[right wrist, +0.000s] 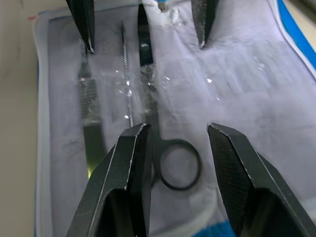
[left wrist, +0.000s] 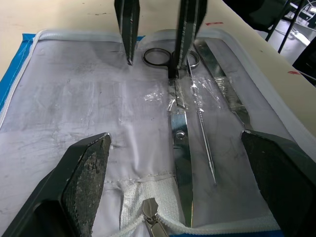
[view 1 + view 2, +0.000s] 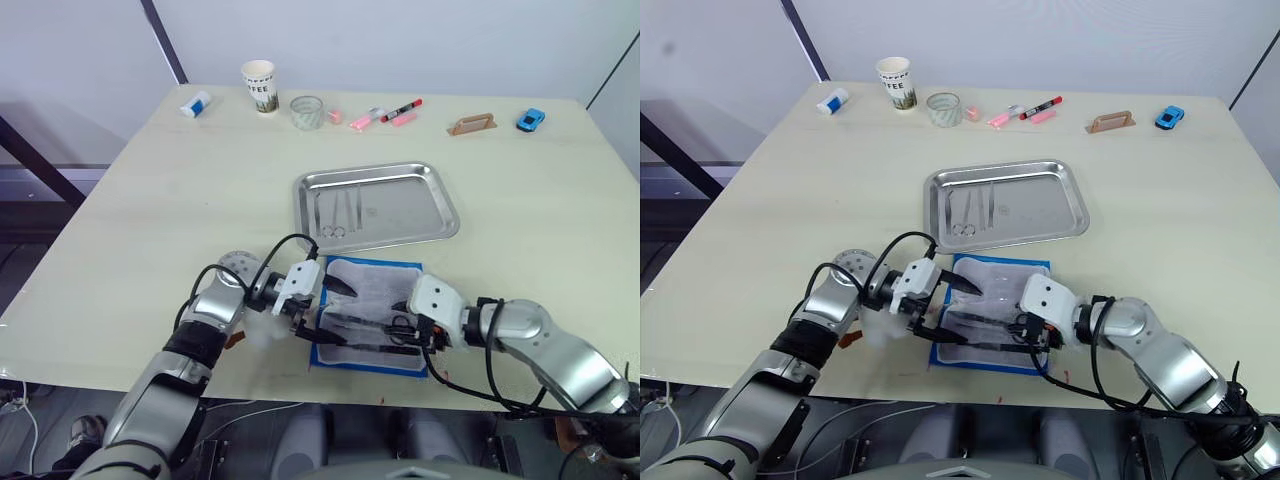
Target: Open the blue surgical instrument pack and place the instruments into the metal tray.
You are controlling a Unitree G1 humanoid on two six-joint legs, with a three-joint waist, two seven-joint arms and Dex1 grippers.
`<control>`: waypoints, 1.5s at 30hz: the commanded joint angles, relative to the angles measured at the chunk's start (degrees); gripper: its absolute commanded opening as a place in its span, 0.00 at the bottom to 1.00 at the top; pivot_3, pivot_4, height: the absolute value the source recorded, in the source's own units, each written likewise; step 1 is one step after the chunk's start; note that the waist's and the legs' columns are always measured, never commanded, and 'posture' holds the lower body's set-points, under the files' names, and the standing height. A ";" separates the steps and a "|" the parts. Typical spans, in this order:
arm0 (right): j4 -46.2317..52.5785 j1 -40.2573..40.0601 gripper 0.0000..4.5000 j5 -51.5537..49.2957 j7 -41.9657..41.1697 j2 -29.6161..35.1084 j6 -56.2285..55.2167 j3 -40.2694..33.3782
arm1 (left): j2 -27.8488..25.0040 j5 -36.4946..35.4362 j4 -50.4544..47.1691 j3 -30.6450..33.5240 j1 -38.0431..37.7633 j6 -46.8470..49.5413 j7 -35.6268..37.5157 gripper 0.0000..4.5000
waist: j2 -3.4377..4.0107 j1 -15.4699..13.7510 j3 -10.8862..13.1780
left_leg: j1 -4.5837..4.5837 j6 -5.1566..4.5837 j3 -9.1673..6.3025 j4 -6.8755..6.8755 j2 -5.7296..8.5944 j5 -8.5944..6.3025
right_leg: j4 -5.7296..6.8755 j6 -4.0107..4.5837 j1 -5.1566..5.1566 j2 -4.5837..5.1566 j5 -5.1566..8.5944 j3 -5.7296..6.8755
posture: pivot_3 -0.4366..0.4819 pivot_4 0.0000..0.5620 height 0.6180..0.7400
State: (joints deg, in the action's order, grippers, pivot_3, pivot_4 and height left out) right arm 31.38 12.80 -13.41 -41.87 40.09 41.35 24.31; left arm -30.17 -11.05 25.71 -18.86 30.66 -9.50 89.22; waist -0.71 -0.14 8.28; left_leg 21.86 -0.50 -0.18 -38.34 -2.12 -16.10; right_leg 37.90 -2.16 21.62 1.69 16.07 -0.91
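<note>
Blue surgical instrument pack [image 3: 370, 315]: open flat at the near edge of the worktop [image 3: 150, 200], just before the metal tray [image 3: 430, 195].
Remaining in pack: scissors [image 2: 180, 138], probe [image 2: 202, 133], flat handle [image 2: 222, 84].
In tray: several instruments [image 3: 340, 212].
Left gripper [image 2: 177, 163]: fingers spread wide over the lining.
Right gripper [image 1: 177, 143]: fingers parted, straddling a scissor ring.
</note>
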 commanded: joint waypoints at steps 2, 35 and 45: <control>2.27 0.57 0.46 0.52 -0.90 0.01 0.80 0.38 | 0.31 2.57 0.89 -2.28 -1.86 1.69 0.40 1.00 | 0.00 -0.08 0.00 | 0.00 0.00 0.00 0.00 0.00 0.00 | 0.00 0.00 0.00 0.00 0.00 0.00 | 0.48 0.27 1.00; 1.09 5.12 0.16 3.29 -3.17 -0.80 6.70 4.10 | -1.97 2.60 -3.29 -0.88 -4.00 4.52 -0.91 1.00 | 0.00 0.73 -0.01 | -0.01 0.00 -0.03 0.01 0.00 0.00 | 0.00 0.00 0.00 0.01 0.00 0.02 | 0.48 0.27 1.00; 1.33 7.95 0.33 1.62 -3.69 -1.22 14.62 6.19 | -2.05 2.62 -4.00 -0.93 -4.79 4.66 -1.25 1.00 | 0.01 0.79 -0.04 | -0.02 0.00 -0.05 0.01 -0.01 0.00 | 0.01 0.01 -0.01 0.01 0.00 0.03 | 0.48 0.27 1.00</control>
State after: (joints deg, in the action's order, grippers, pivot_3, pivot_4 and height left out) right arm 33.12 21.04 -11.96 -45.85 38.75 54.17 29.36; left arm -31.34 -10.27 20.04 -18.38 27.89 -5.78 87.69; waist -0.70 0.65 8.24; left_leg 21.84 -0.50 -0.23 -38.33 -2.13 -16.10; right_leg 37.90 -2.15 21.61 1.69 16.07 -0.89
